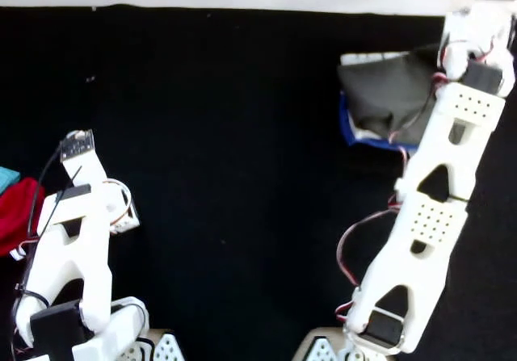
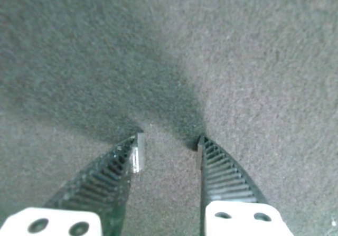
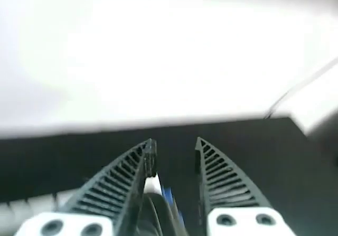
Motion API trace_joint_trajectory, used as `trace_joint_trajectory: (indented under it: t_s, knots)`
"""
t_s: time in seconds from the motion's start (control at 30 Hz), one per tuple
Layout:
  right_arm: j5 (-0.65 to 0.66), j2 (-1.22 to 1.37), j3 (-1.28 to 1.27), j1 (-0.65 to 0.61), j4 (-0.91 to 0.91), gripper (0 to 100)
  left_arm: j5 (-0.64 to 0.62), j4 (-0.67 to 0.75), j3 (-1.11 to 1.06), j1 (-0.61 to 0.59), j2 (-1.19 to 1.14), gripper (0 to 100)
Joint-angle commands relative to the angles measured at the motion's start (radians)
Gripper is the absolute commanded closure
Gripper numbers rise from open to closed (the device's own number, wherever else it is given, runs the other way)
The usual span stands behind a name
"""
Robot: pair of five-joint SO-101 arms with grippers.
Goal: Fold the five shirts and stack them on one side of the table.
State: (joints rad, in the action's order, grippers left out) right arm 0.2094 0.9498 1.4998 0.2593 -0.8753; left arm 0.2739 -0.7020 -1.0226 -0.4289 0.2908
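At the near left, the left arm (image 1: 77, 240) stands folded over the black worktop (image 1: 226, 135). The left jaws are released, spread apart just above the bare cloth surface with nothing between them. Just left of that arm, at the worktop's left edge, a red shirt (image 1: 14, 211) lies bunched, and a teal shirt (image 1: 6, 177) peeks in just beyond it.

From the near right, the right arm (image 1: 428, 216) stretches away towards the far right corner. There we see a dark grey shirt (image 1: 384, 90) lying on top of a blue shirt (image 1: 355, 135), with a strip of white (image 1: 363, 56) at the pile's far edge. The arm's far end hangs over the right side of this pile. The right jaws are released too, a clear gap between their tips, pointing at the worktop's far edge and the pale wall (image 3: 158, 51) behind it.
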Motion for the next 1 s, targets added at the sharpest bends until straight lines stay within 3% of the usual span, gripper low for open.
trace_joint_trajectory:
  t_s: [0.0, 0.2, 0.33, 0.4, 0.57, 0.97]
  knots:
    - [-0.044, -0.035, 0.176, -0.039, -0.004, 87.2, -0.009, 0.031, -0.001, -0.016, -0.008, 83]
    - [-0.041, -0.027, 0.031, -0.039, -0.068, 87.3, -0.009, 0.031, -0.001, -0.016, -0.008, 83]
    - [-0.041, -0.027, -0.176, -0.068, -0.119, 98.1, -0.009, 0.031, -0.001, -0.016, -0.008, 83]
    - [-0.041, -0.027, -0.251, -0.085, -0.105, 98.7, -0.009, 0.031, -0.001, -0.016, -0.008, 83]
    - [-0.041, -0.025, -0.372, -0.087, 0.067, 98.0, -0.009, 0.031, -0.001, -0.016, -0.008, 83]
    - [-0.040, -0.024, -0.656, 0.077, 0.475, 98.0, -0.009, 0.031, -0.001, -0.016, -0.008, 83]
